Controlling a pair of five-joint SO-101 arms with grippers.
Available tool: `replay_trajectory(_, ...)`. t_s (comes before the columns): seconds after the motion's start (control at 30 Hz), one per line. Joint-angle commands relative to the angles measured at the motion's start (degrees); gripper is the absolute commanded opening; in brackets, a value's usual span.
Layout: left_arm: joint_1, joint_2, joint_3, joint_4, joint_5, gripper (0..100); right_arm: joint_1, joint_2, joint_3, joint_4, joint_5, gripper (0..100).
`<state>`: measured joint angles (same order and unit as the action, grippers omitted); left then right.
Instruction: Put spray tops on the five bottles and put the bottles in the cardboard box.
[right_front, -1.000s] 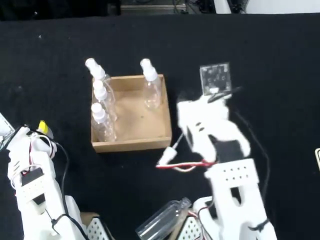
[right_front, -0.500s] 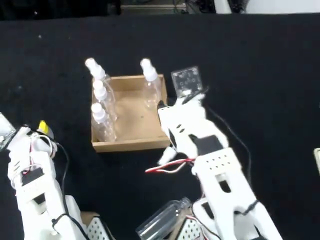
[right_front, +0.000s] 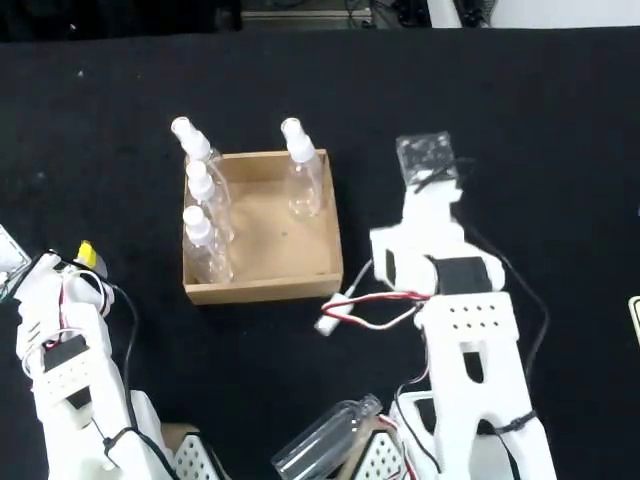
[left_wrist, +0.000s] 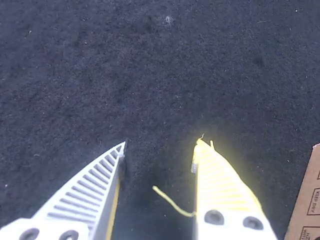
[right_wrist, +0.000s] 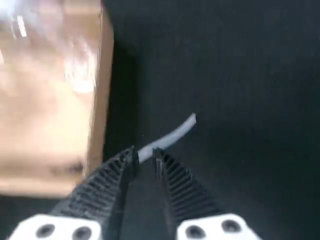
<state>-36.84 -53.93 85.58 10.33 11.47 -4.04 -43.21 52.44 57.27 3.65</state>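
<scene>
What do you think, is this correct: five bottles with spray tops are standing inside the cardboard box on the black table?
Not quite. The high view shows four bottles with spray tops standing inside the cardboard box on the black table, not five. The fifth bottle lies on its side outside it, with no top on.

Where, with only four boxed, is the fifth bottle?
In the high view, the fifth bottle lies sideways at the near edge, between left arm and right arm.
</scene>
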Motion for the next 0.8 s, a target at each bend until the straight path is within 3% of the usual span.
replay_trajectory(0.0, 0.57, -0.53, -0.57, -1.23, 0.35, 19, 2.02, -2.86, -2.86, 6.33, 6.07, 1.2)
replay_trajectory(0.2, 0.57, -0.53, -0.48, -1.23, 0.35, 19, 3.87, -2.68, -2.86, 14.07, 15.12, 1.9)
replay_trajectory(0.33, 0.57, -0.53, -0.48, -1.23, 0.35, 19, 3.87, -2.68, -2.77, 18.64, 24.09, 13.2)
replay_trajectory(0.43, 0.57, -0.53, -0.48, -1.23, 0.26, 19, 3.87, -2.77, -2.77, 21.45, 33.32, 20.3)
replay_trajectory(0.77, 0.57, -0.44, -0.48, -1.23, 0.26, 19, 3.87, -3.03, 1.36, 26.11, 66.99, 19.0)
